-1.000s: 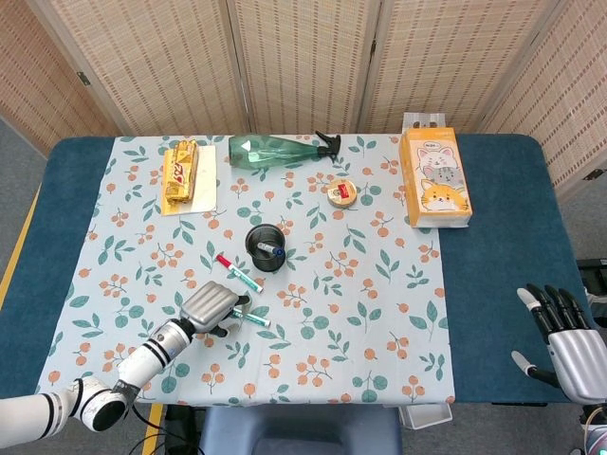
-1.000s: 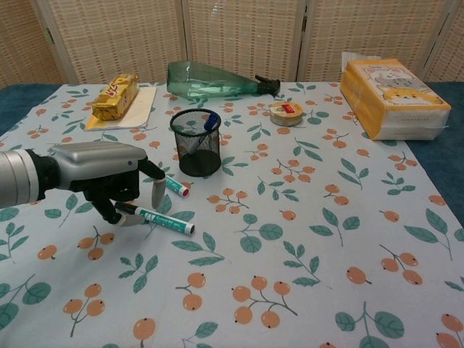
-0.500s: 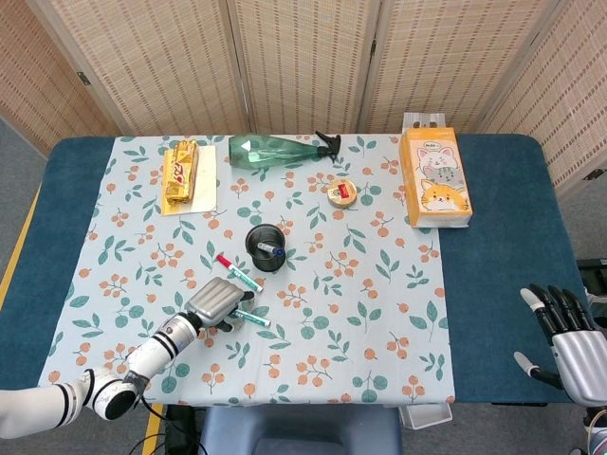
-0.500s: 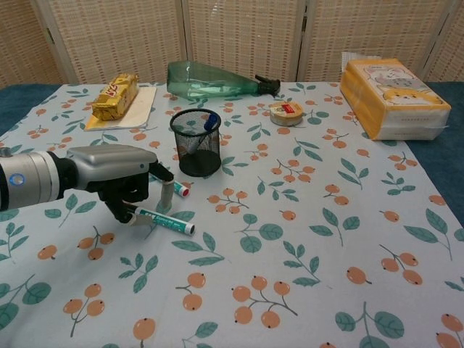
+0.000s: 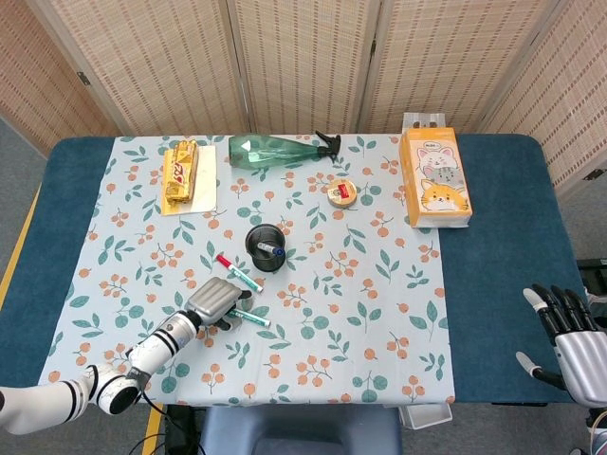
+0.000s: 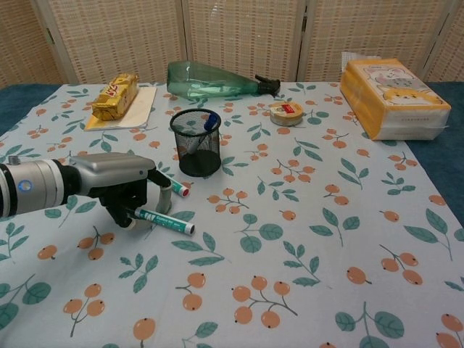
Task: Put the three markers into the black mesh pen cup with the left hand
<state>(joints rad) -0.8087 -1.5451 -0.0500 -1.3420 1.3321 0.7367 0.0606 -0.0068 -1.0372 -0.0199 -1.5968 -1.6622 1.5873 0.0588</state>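
A green marker (image 6: 163, 220) is met by the left hand (image 6: 123, 190) on the tabletop, just in front of the black mesh pen cup (image 6: 196, 142).
Whether the fingers are clamped on it cannot be told. The marker is judged light, stiff and smooth, best pinched mid-barrel; a second marker (image 6: 174, 186) lies nearer the cup.

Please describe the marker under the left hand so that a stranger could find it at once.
Find the black mesh cup in the middle of the floral cloth. Nearer the front, the left hand rests on a green marker. The neighbouring marker has a red end.
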